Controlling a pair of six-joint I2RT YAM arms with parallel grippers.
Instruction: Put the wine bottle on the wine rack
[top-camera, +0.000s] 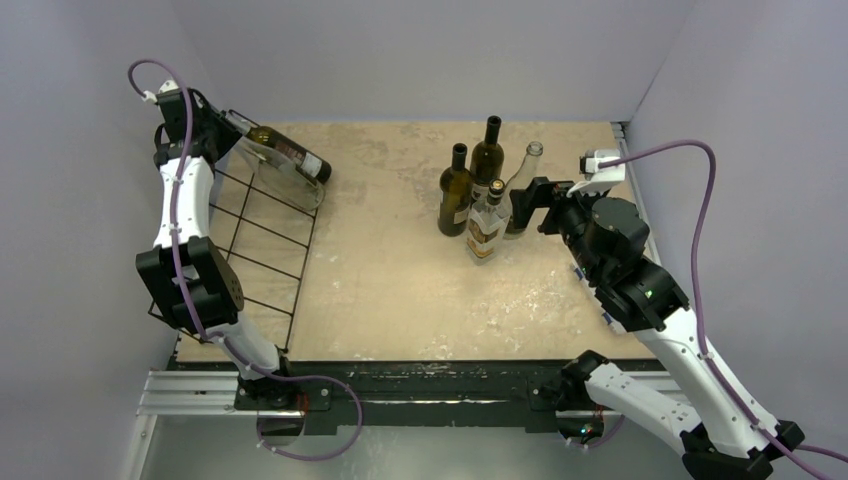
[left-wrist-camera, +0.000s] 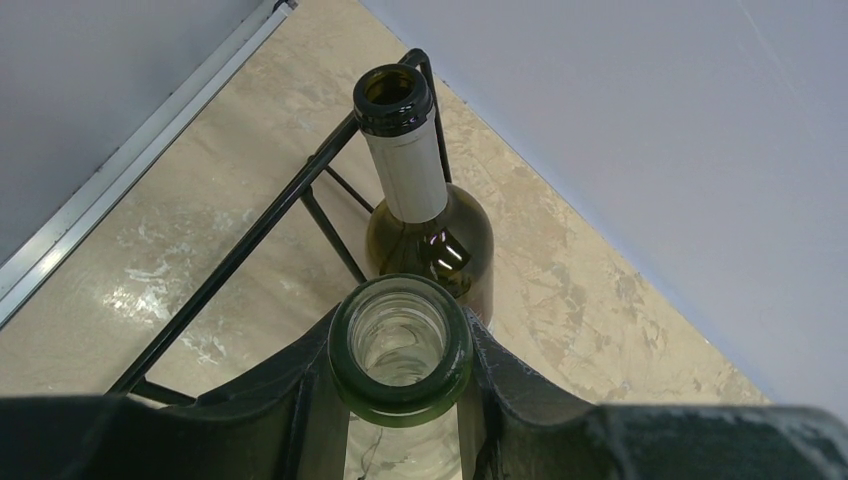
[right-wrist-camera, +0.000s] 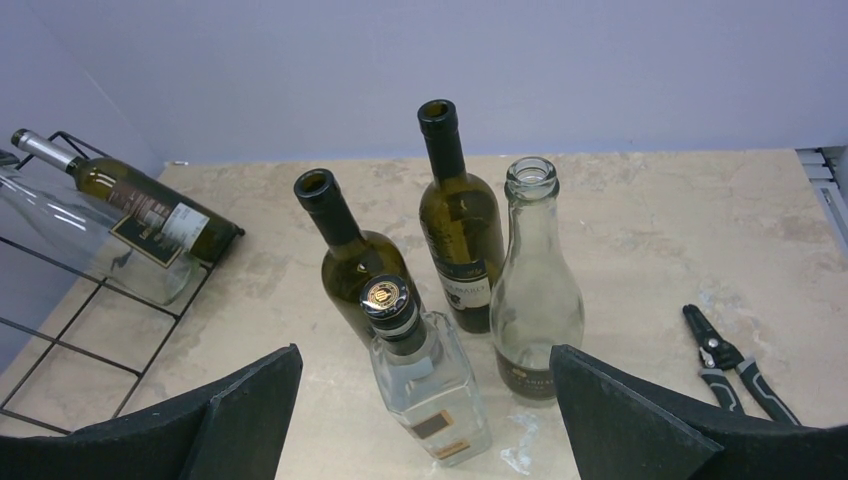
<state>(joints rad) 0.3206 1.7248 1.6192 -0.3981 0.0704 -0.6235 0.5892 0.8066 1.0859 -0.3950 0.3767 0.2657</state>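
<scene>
left gripper (left-wrist-camera: 402, 400): clamped tight on the neck of a clear glass wine bottle (top-camera: 283, 178). the bottle lies slanted across the far end of the black thin-wire rack (left-wrist-camera: 215, 280), just beside a dark green labelled bottle (top-camera: 292, 156) already lying there. whether its full weight is on the rods, cannot tell.

right gripper (right-wrist-camera: 425, 410): jaws wide, holding nothing, facing a cluster of four upright bottles (top-camera: 487, 160) well apart from the rack.

judgement: placing nearly done. what is left is to release and back off.

Left tool (left-wrist-camera: 400, 405) grips a clear bottle (left-wrist-camera: 400, 345), with green bottle (left-wrist-camera: 428, 235) and wine rack (left-wrist-camera: 240, 244) beyond.
</scene>
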